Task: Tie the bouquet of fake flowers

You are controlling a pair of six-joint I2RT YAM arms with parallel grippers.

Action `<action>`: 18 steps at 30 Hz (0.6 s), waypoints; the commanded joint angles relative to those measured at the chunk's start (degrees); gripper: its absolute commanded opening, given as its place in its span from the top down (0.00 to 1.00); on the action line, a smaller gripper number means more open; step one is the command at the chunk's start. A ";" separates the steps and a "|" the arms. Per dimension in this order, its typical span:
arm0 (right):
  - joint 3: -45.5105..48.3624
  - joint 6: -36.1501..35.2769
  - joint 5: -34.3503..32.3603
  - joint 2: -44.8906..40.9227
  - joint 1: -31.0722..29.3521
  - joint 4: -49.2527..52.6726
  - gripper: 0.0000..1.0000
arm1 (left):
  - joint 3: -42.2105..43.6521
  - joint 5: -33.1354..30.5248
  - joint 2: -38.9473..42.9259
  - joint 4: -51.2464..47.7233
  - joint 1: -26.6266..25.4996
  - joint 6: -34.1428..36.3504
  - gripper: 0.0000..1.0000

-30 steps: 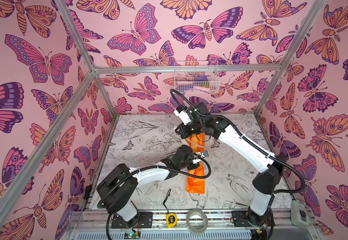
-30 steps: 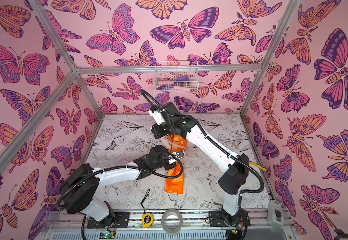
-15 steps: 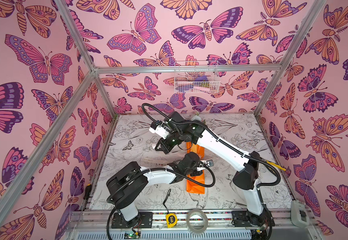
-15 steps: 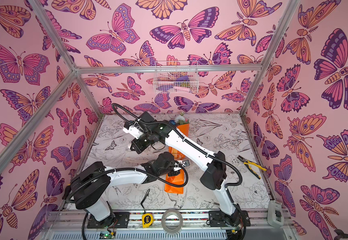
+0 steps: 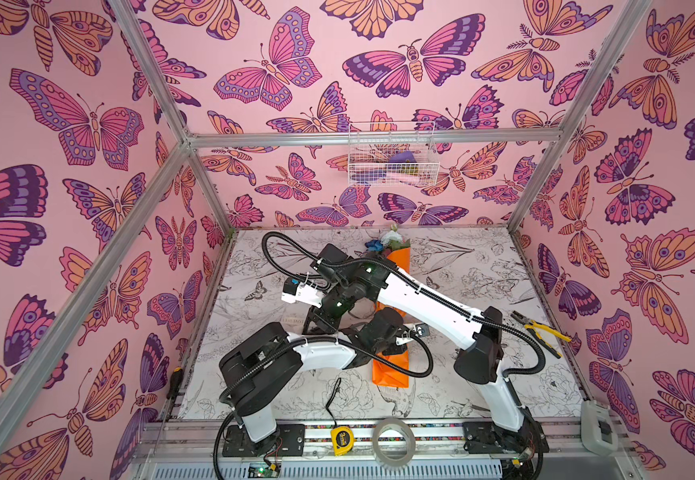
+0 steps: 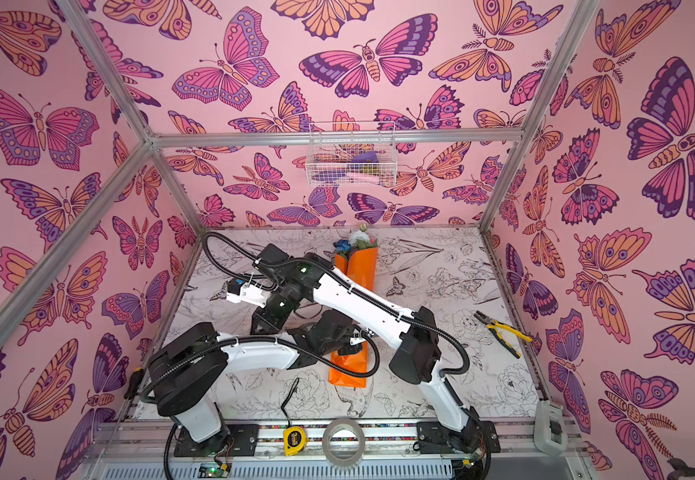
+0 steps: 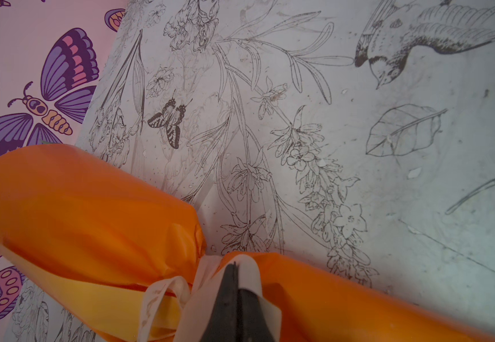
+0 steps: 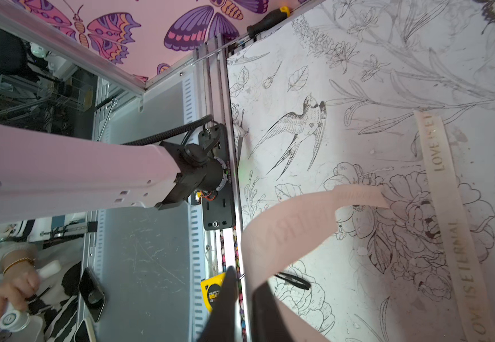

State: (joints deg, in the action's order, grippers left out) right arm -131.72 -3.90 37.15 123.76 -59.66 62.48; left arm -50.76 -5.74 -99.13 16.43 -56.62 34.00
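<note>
The bouquet of fake flowers (image 5: 399, 264), a long bundle rolled in glossy orange wrapping paper, lies flat on the table (image 5: 483, 270), a white surface printed with black line drawings of plants and birds. In both top views its long axis runs from the near edge toward the back wall, with the blue and white blooms at the far end. A flat cream printed ribbon (image 7: 249, 266) cinches the wrap at its waist.

The left gripper (image 7: 234, 266) sits on that waist, directly over the bundle. Its black fingers are pressed together on a fold of the ribbon where the strands cross.

The right gripper (image 8: 246, 278) hangs on the left arm's side of the bouquet, apart from the paper. Its fingers stand slightly apart. A loose ribbon tail curls out beside them, and contact with either finger cannot be confirmed. A second tail lies flat on the table.

Judgement: the tails lead away crosswise to the long axis, and the right gripper is nearer to them. Tightening calls for a pull square to the bundle while the left gripper anchors the waist.
</note>
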 commanded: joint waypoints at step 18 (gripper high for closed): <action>4.54 13.41 -23.41 -9.05 10.25 1.07 0.45 | -0.65 -2.35 0.65 -0.26 0.82 -1.65 1.00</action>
State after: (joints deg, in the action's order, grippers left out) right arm -128.68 2.96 20.99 118.61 -53.74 62.59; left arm -50.76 -7.27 -99.13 16.27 -56.16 32.93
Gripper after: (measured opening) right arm 0.554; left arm 0.041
